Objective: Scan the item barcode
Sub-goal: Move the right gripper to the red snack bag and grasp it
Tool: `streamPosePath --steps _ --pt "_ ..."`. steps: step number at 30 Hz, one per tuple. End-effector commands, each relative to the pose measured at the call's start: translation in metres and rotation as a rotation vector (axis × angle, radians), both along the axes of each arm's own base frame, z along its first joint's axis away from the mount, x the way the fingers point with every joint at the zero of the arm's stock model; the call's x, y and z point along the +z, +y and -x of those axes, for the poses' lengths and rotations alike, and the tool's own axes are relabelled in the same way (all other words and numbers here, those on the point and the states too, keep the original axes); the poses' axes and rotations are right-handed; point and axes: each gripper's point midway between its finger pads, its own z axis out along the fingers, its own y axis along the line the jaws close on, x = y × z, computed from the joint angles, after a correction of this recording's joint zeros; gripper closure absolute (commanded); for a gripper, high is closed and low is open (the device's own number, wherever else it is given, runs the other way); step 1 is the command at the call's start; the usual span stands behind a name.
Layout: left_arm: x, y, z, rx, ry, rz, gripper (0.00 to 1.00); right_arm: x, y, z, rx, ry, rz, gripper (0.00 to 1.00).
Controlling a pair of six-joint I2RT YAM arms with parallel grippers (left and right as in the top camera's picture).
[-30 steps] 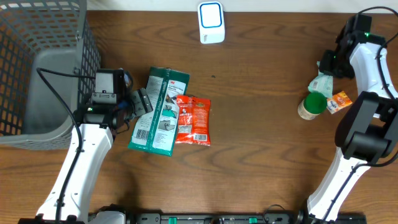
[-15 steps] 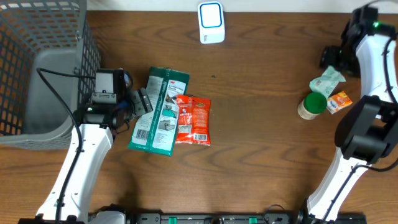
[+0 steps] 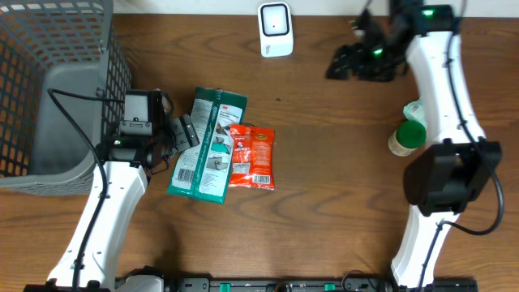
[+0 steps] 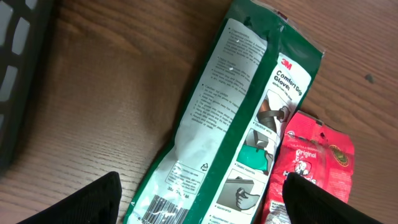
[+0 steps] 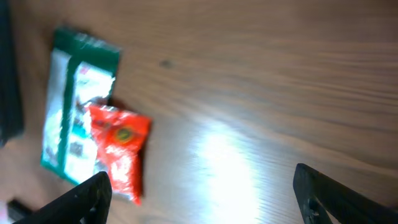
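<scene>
A green 3M glove package point(image 3: 208, 144) lies flat left of centre, and a red snack packet point(image 3: 252, 156) touches its right edge. My left gripper point(image 3: 180, 134) sits at the package's left side, open. In the left wrist view the left gripper point(image 4: 202, 205) straddles the package point(image 4: 249, 106), whose barcode point(image 4: 158, 213) faces up at the bottom edge. The white scanner point(image 3: 276, 29) stands at the back centre. My right gripper point(image 3: 345, 63) hangs open and empty just right of the scanner. In its blurred wrist view the right gripper point(image 5: 202, 196) is above bare wood, with the package point(image 5: 74, 124) and red packet point(image 5: 121, 149) to its left.
A grey wire basket point(image 3: 49, 89) fills the far left, close behind my left arm. A green-lidded jar point(image 3: 407, 136) stands at the right by my right arm, with a pale mint packet point(image 3: 413, 109) partly hidden behind the arm.
My right gripper opened and let go of the mint packet by the jar, then swung left towards the scanner. The left arm and the packages have not moved.
</scene>
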Motion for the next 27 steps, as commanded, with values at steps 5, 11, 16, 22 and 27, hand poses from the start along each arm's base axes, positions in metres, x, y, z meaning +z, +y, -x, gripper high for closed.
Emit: streamPosePath --steps 5,11,16,22,27 --pt "0.003 -0.007 0.003 -0.014 0.014 0.042 0.26 -0.014 0.067 0.034 0.130 0.068 -0.048 0.14" --pt "-0.016 -0.043 0.028 -0.123 0.110 0.146 0.92 -0.049 0.091 0.061 0.191 0.152 -0.030 0.29" --pt "-0.036 -0.073 0.038 -0.222 0.132 0.139 0.92 -0.088 0.108 0.089 0.200 0.248 -0.046 0.32" --pt "-0.056 -0.101 0.024 -0.288 0.118 0.144 0.93 -0.102 0.128 0.115 0.236 0.325 -0.148 0.40" --pt "-0.087 -0.121 0.018 -0.330 0.154 0.139 0.93 -0.115 0.127 0.123 0.237 0.348 -0.153 0.43"
